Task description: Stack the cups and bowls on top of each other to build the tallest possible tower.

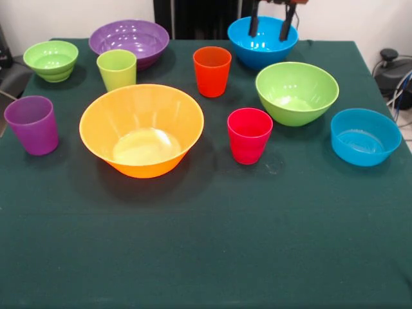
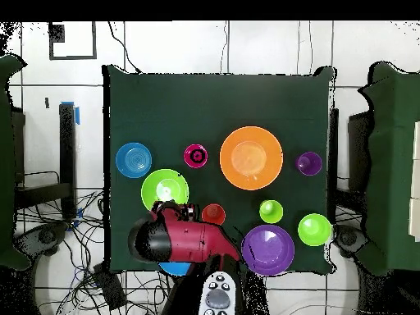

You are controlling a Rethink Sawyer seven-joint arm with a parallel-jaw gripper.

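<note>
All cups and bowls stand apart and upright on the dark green cloth; none is stacked. The front view shows the large orange-yellow bowl [image 1: 141, 129], purple bowl [image 1: 129, 40], small ribbed lime bowl [image 1: 51, 60], medium lime bowl [image 1: 297, 91], and blue bowls at the right [image 1: 365, 136] and far side [image 1: 262, 42]. The cups are purple [image 1: 32, 124], lime [image 1: 116, 69], orange [image 1: 212, 71] and red-pink [image 1: 249, 134]. My gripper [image 1: 271, 24] hangs open and empty over the far edge of the medium lime bowl. In the overhead view my arm [image 2: 184, 238] covers most of the far blue bowl [image 2: 174, 268].
The cloth-covered table [image 1: 206, 257] fills the front view, with its edges at the right and left. A black device with cables [image 1: 389, 61] sits off the table's right side. Cables lie on the floor around the robot's base [image 2: 217, 295].
</note>
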